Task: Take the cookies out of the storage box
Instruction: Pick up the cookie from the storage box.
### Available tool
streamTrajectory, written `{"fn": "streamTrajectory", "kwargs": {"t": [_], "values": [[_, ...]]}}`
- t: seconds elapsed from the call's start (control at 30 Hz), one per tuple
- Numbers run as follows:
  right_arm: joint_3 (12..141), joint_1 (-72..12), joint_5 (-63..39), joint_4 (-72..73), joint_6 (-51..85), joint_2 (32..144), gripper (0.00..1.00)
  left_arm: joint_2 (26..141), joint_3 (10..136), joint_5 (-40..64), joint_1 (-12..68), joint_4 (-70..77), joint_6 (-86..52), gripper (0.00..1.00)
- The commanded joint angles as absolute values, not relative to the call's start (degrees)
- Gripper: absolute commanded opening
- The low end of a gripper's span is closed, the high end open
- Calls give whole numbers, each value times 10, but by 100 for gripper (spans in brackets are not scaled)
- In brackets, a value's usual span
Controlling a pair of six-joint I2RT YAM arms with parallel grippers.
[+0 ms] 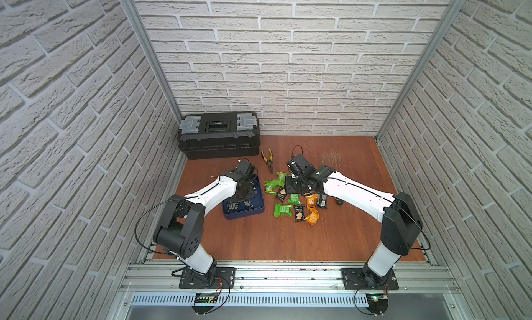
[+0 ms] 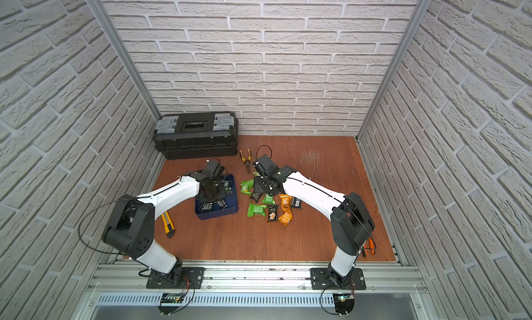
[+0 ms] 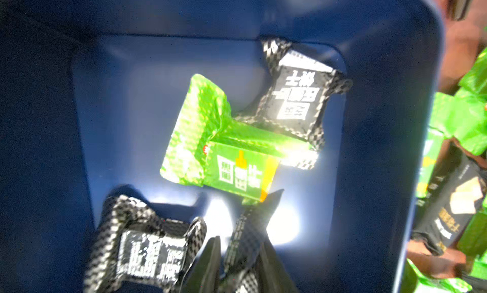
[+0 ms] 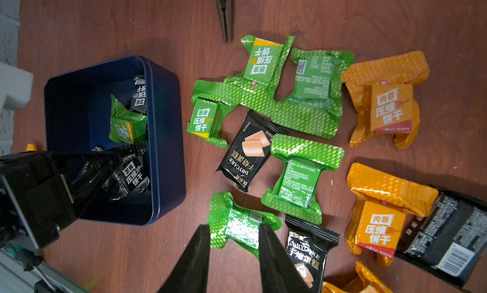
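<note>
The navy storage box (image 1: 244, 216) (image 2: 218, 214) sits left of centre. Some cookies remain in it: a green packet (image 3: 224, 146) and two black packets (image 3: 295, 93) (image 3: 147, 246). My left gripper (image 3: 237, 252) (image 1: 241, 199) reaches down into the box (image 3: 382, 120), closing on the crimped edge of another black packet (image 3: 247, 233). Several green, orange and black cookies (image 1: 283, 209) (image 2: 256, 209) lie on the table right of the box (image 4: 166, 120). Above this pile my right gripper (image 4: 234, 233) (image 1: 293, 186) hangs open with nothing held, over a green packet (image 4: 242, 225).
A black toolbox (image 1: 218, 134) stands at the back left, with yellow-handled pliers (image 1: 268, 160) just in front of it. A yellow utility knife (image 2: 168, 223) lies by the left arm. Orange-handled pliers (image 2: 368, 246) lie at the front right. Brick walls close three sides.
</note>
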State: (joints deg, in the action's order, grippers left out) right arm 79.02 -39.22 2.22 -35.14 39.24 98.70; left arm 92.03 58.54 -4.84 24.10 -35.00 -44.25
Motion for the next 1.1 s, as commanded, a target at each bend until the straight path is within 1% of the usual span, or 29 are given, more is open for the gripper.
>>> {"fn": "streamTrajectory", "kwargs": {"t": [0.0, 0.1, 0.17, 0.43, 0.57, 0.63, 0.73, 0.77, 0.83, 0.9, 1.0, 1.07], "values": [[786, -394, 34, -343, 395, 965, 36, 923, 576, -40, 237, -335, -454, 23], [785, -394, 33, -343, 395, 964, 36, 912, 578, -49, 237, -339, -453, 11], [785, -394, 32, -342, 395, 965, 36, 906, 582, -54, 237, -346, -451, 7], [786, -394, 29, -341, 395, 961, 36, 850, 580, -73, 239, -350, -455, 0], [779, -394, 10, -324, 390, 949, 36, 787, 570, -71, 240, -306, -443, 0], [769, -394, -16, -295, 376, 940, 37, 758, 560, -50, 240, -263, -422, 0], [760, -394, -95, -238, 330, 933, 40, 729, 542, 12, 239, -180, -374, 0], [762, -394, -126, -226, 314, 935, 41, 723, 536, 36, 240, -154, -359, 0], [775, -394, -180, -222, 282, 943, 46, 716, 530, 84, 238, -115, -335, 0], [797, -394, -222, -239, 252, 959, 54, 715, 528, 131, 238, -88, -322, 0], [821, -394, -242, -264, 221, 975, 63, 724, 534, 182, 238, -78, -306, 0], [832, -393, -224, -282, 209, 980, 66, 729, 537, 207, 238, -82, -295, 0]]}}
